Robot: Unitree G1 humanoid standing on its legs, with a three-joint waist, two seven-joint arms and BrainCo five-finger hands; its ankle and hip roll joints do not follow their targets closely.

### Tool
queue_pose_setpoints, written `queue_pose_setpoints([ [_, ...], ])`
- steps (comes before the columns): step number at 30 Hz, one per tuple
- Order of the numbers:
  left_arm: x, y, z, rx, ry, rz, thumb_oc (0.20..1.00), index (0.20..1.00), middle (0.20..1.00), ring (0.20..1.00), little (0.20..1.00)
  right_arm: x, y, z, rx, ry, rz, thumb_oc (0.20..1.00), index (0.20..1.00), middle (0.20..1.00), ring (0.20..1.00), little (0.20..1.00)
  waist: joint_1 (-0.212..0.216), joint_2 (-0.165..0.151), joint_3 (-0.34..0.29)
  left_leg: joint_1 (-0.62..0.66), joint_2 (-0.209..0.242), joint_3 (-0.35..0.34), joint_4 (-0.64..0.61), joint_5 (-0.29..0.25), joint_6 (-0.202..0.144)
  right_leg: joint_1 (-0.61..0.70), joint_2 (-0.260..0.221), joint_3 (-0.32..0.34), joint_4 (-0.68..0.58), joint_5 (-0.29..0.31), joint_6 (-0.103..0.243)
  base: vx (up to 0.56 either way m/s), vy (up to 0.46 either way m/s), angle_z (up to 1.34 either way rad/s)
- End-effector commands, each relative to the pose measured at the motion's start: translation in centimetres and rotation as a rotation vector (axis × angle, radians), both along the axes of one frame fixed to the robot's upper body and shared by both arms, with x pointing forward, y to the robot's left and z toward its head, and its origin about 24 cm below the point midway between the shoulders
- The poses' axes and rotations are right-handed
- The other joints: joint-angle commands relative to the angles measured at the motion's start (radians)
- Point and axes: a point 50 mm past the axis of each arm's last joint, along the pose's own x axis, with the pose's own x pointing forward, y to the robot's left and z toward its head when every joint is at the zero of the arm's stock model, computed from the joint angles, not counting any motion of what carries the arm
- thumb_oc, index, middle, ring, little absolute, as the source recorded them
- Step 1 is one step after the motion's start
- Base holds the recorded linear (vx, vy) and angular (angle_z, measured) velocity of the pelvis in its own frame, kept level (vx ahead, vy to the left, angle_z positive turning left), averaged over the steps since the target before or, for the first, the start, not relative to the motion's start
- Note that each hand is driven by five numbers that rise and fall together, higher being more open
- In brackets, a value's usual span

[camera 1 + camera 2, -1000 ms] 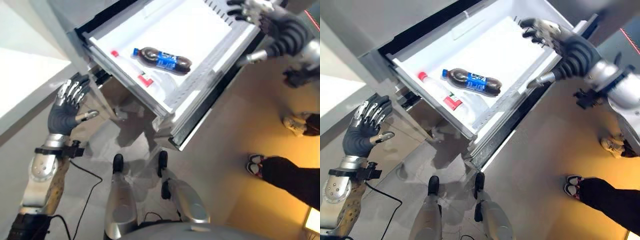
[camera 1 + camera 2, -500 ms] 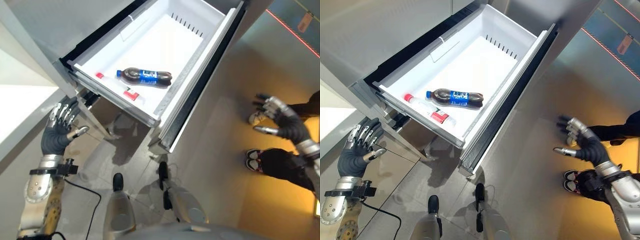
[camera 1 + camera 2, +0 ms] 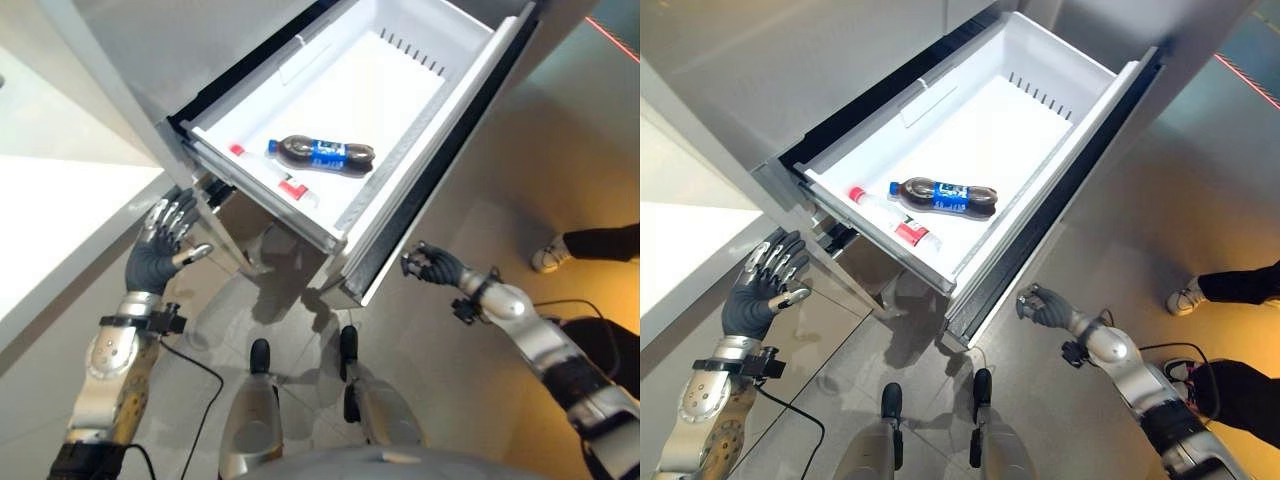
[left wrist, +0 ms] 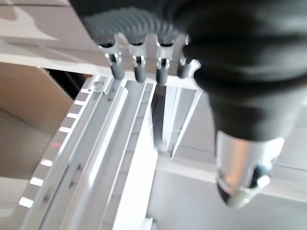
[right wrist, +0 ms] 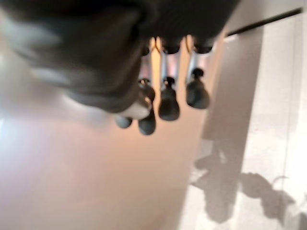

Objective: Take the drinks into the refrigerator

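Note:
The refrigerator's white drawer (image 3: 1040, 150) stands pulled out. In it lie a dark cola bottle (image 3: 945, 197) with a blue label and, beside it toward the near wall, a clear bottle (image 3: 890, 214) with a red cap and red label. My left hand (image 3: 755, 300) is open, held up next to the drawer's left rail, fingers (image 4: 139, 72) straight. My right hand (image 3: 1042, 306) hangs just right of the near corner of the drawer's front panel, fingers (image 5: 168, 103) curled with nothing in them.
A pale counter (image 3: 60, 220) runs along the left. A person's shoe (image 3: 1187, 296) and dark trouser legs (image 3: 1240, 385) are on the floor at the right. The grey refrigerator body (image 3: 840, 70) rises behind the drawer.
My right hand has swung from far right in toward the drawer's front corner, and its fingers have curled. The camera has shifted. The bottles and left hand stay put.

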Motion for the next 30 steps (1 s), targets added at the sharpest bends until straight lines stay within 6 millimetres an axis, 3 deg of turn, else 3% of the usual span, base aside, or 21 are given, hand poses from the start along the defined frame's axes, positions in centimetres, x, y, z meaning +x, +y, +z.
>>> queue_pose_setpoints([
  [1,-0.5,-2.2,6.1,0.064,-0.335,-0.138,1.000,1.000,1.000,1.000,1.000,2.5,4.1,5.3,0.073,-0.232,0.127,0.200,0.200,0.200,0.200,0.200,-0.009,0.019,-0.024,-0.012,-0.075,-0.049,0.020,-0.064,0.095,0.004,0.002,-0.037,0.150,-0.167,-0.001,0.00,-0.015,0.07],
  [5,-0.6,-2.5,5.8,0.015,-0.325,-0.160,1.000,1.000,1.000,1.000,1.000,4.6,5.8,8.9,0.103,-0.352,0.125,0.200,0.200,0.200,0.200,0.200,0.022,0.025,-0.020,-0.017,-0.077,-0.061,0.023,-0.060,0.095,0.008,0.000,-0.048,0.145,-0.166,-0.004,0.00,-0.010,0.00],
  [12,-0.4,-3.1,6.0,-0.032,-0.332,-0.204,1.000,1.000,1.000,1.000,1.000,7.4,7.5,12.8,0.181,-0.451,0.052,0.200,0.200,0.200,0.200,0.200,0.068,0.028,-0.013,-0.023,-0.078,-0.084,0.018,-0.049,0.093,0.016,-0.001,-0.065,0.141,-0.166,-0.009,0.01,-0.017,0.10],
  [19,0.0,-3.6,6.0,-0.057,-0.325,-0.243,1.000,1.000,1.000,1.000,1.000,7.8,10.7,16.8,0.214,-0.536,0.144,0.200,0.200,0.200,0.200,0.200,0.093,0.031,-0.010,-0.023,-0.081,-0.091,0.017,-0.048,0.095,0.019,-0.002,-0.070,0.137,-0.163,-0.011,0.01,-0.002,0.04],
  [25,-0.1,-3.5,6.1,-0.070,-0.337,-0.239,1.000,1.000,1.000,1.000,1.000,6.9,12.1,18.5,0.317,-0.566,0.205,0.200,0.200,0.200,0.200,0.200,0.091,0.034,-0.011,-0.020,-0.080,-0.078,0.019,-0.052,0.097,0.017,-0.004,-0.059,0.130,-0.155,-0.010,0.00,0.005,0.03],
  [30,-0.1,-3.6,6.2,-0.063,-0.342,-0.240,1.000,1.000,1.000,1.000,1.000,6.8,11.9,17.2,0.319,-0.525,0.204,0.200,0.200,0.200,0.200,0.200,0.082,0.036,-0.010,-0.025,-0.079,-0.070,0.027,-0.058,0.100,0.011,-0.003,-0.049,0.134,-0.154,-0.011,0.00,0.000,0.00],
])
